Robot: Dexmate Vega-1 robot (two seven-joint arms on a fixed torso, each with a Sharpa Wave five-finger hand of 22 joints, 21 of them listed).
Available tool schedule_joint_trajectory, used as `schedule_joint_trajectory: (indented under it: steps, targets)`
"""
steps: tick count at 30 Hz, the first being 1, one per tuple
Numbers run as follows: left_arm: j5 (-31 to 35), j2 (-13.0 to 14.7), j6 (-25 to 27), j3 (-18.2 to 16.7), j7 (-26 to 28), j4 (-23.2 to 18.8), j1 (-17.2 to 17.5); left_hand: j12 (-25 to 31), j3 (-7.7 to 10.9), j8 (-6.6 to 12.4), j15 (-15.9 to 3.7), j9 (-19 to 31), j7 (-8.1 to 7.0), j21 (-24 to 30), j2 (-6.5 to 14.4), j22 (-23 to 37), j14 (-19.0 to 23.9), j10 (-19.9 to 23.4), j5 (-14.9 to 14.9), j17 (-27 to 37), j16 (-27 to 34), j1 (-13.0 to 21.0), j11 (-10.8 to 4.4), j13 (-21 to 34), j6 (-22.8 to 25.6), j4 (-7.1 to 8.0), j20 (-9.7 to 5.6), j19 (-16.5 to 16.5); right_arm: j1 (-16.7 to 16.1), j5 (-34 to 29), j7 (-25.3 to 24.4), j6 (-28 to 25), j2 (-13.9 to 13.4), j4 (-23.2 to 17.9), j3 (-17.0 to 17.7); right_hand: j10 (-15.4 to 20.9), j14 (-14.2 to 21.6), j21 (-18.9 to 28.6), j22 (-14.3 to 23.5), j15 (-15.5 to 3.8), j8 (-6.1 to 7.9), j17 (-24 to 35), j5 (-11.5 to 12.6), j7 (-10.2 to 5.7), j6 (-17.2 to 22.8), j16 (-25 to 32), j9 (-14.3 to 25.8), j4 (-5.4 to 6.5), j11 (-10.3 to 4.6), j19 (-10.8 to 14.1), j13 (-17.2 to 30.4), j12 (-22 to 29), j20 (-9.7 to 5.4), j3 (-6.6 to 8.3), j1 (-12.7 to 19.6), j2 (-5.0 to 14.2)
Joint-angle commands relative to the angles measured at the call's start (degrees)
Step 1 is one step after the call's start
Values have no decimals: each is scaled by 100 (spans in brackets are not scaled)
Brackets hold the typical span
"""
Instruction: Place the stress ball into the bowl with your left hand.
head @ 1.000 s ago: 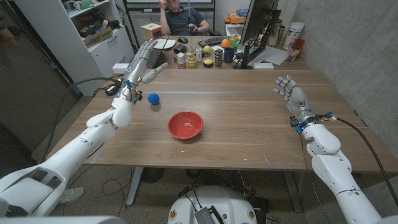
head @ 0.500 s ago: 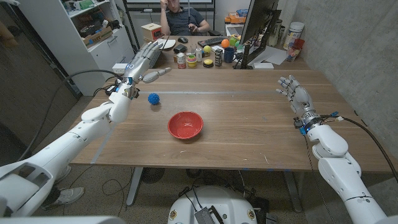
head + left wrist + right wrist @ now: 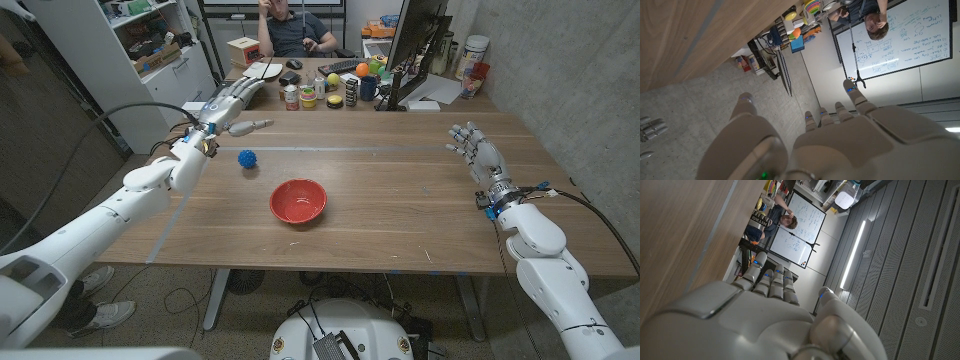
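Stress ball (image 3: 247, 158), table (image 3: 400, 190), beside red bowl (image 3: 298, 200); left robot hand (image 3: 228, 108) spread above, apparently ready to grasp; right robot hand (image 3: 475, 152) spread, idle

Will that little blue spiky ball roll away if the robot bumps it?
Probably a bit. The stress ball is round and sits loose on the flat table, so a nudge from the open left hand could send it off, though its bumps may slow it. It looks small and likely light and squishy, so the fingers should squeeze it gently.
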Motion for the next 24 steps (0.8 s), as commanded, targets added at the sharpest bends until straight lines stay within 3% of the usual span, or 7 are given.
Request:
schedule_joint_trajectory:
  steps: [1, 4, 24]
  targets:
    - [287, 224, 186, 300, -576, -54, -184, 41, -4, 26, -143, 20, -8, -21, -17, 7, 83, 84, 84, 6, 52, 146, -30, 14, 45, -95, 2, 118, 21, -29, 48, -55, 21, -27, 5, 39, 59, -37, 24, 23, 15, 19, 43, 0, 56, -3, 11, 24, -4, 26, 10, 37, -333, -11, -14, 179]
    - [370, 241, 278, 366, -722, -77, -212, 22, -67, 40, -141, 23, -11, -129, -36, 7, 60, 62, 136, 6, 28, 294, -19, 12, 90, -167, -3, 110, 40, -30, 54, -48, 28, -1, -2, 40, 61, -43, 24, 25, 15, 19, 45, 2, 60, -5, 11, 27, 3, 33, 10, 36, -336, -8, -14, 183]
    - [1161, 389, 548, 913, -1596, 27, -576, 33, -138, 45, -194, 25, -10, -214, -23, 18, 39, 103, 188, 9, 22, 421, -38, 12, 121, -198, -95, 172, 126, -37, 43, 23, 48, 140, -43, 56, 78, -102, 25, 15, 4, 17, 51, -4, 62, -19, 11, 44, -8, 61, 10, 29, -327, -2, -25, 187]
